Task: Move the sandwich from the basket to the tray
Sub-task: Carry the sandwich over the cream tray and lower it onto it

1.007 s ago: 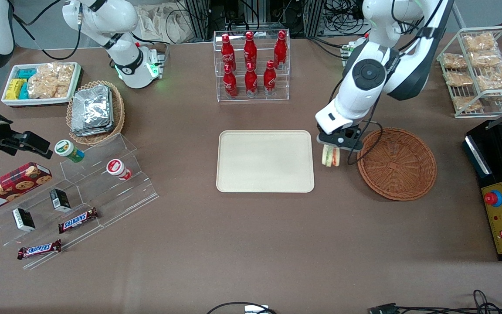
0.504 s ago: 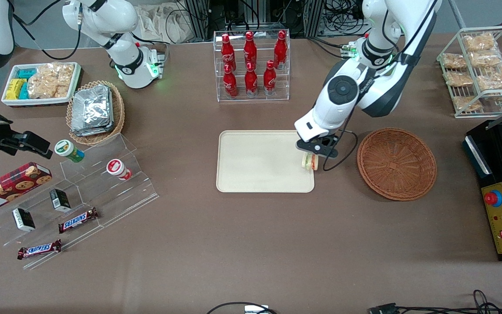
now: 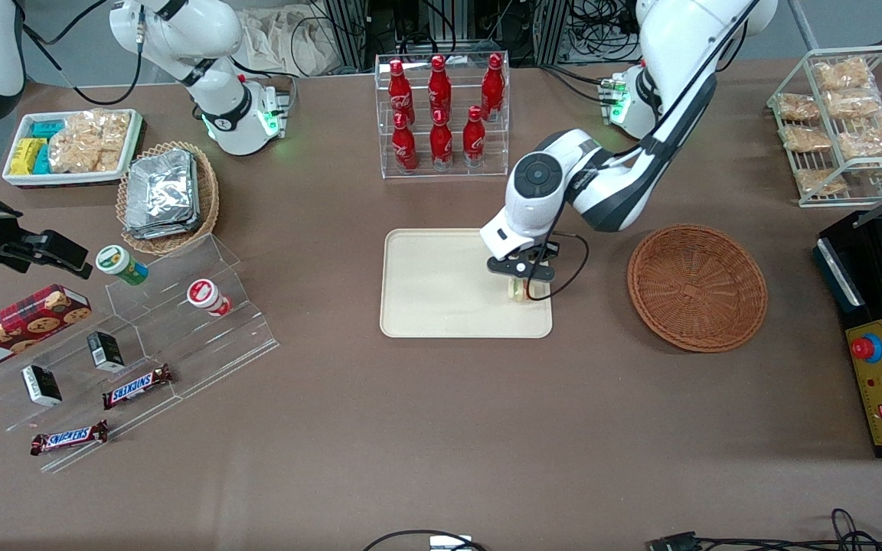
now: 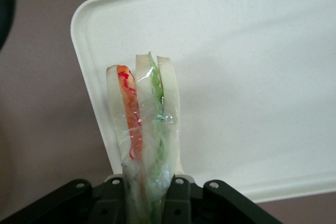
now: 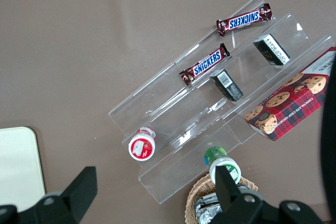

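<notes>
While the sandwich [image 4: 144, 129] is clamped upright between the closed fingers [image 4: 176, 200] of the left gripper [image 3: 519, 285], it is held just above the tray [image 3: 426, 283], at the tray's end nearest the emptied basket [image 3: 697, 287]. Contact with the tray surface cannot be confirmed. It is judged that a short, vertical descent should be made before release, and the fingers opened only once the wrapped wedge is supported, lest it topple toward the rim.
</notes>
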Controlling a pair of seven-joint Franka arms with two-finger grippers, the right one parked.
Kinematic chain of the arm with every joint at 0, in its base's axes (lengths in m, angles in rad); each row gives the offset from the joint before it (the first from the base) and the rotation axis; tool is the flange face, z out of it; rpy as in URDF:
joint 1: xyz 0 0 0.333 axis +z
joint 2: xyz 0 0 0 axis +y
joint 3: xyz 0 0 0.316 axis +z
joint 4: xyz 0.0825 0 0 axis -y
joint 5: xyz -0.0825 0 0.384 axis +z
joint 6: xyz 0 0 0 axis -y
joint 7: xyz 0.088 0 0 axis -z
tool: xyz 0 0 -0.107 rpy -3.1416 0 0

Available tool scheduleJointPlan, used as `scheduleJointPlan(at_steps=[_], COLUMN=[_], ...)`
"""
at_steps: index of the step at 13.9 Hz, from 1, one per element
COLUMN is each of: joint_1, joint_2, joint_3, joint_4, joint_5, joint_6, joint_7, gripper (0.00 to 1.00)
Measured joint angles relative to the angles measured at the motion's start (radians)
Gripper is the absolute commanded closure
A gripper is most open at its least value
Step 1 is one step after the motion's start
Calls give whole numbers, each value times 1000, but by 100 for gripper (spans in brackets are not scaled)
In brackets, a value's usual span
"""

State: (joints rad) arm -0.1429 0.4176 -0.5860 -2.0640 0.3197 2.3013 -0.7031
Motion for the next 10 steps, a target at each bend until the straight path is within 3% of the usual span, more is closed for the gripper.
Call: scheduleJointPlan(at_steps=[3,5,6,7,8,9,10], joint_1=[-14,-15,-15,-16,-19,-23,-26], joint_2=[77,104,109,112,114,114,115], joint_3=[0,0,0,0,0,0,0], joint_4=[29,37,39,40,40,40,40], joint_5=[87,102,103,105,106,107,110], joint_6=[1,1,1,1,1,1,1], joint_7=[-75,-85,-86,-87,-88,-93,-99], gripper=[99,98,91,65,28,4,0])
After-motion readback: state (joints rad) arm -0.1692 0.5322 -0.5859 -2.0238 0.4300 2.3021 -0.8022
